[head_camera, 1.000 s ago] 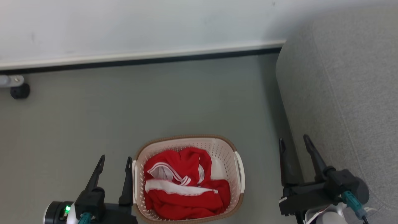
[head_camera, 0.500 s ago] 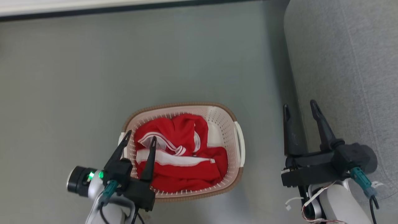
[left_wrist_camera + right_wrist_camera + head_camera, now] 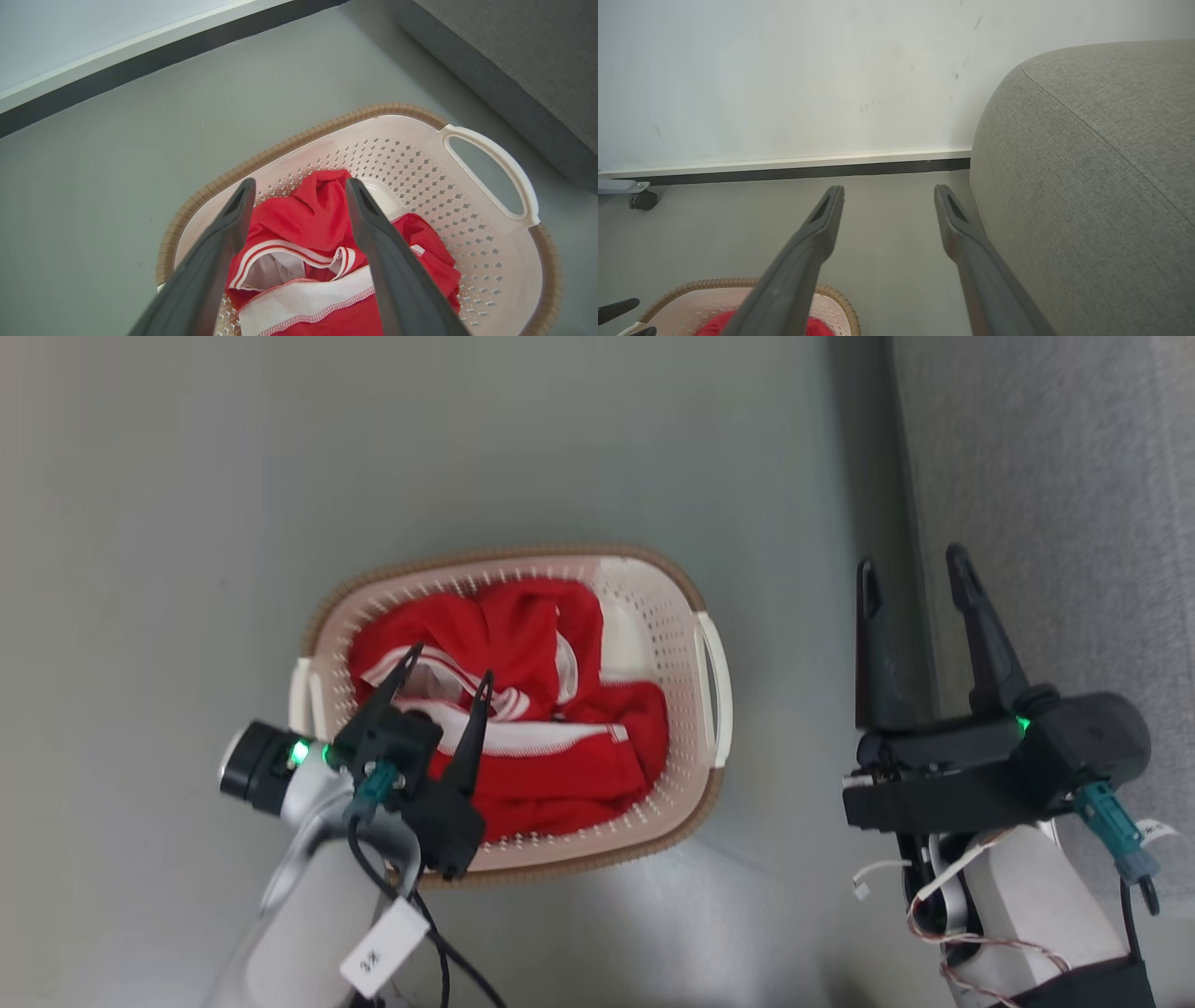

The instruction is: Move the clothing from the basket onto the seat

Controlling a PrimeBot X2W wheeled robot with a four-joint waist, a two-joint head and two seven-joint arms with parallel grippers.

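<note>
Red soft cloth, the clothing, is being contained in the basket, heaped across most of its inside, with bare perforated wall being shown at the corner toward the seat. Nothing is being carried yet. The left gripper is being hovered over the basket's left portion. Its fingers are spread wide with nothing between them, and the tips are being aimed down at the white striped trim and the folded opening beside it. Contact with the cloth cannot be confirmed. The right gripper is being held well to the right of the basket, at the seat's edge, also wide open and empty. Handling, as judged: the garments are being taken as light, limp, not fragile and not slippery. Sagging and trailing are to be expected on lifting, and a hem could be snagged on the basket's rim. A pinch is being favoured on a raised, bunched fold near the basket's middle, where red ridge and trim are being stacked thick, rather than on a flat single layer against the basket's bottom. The pieces may be tangled, so more than one could be dragged up together.
</note>
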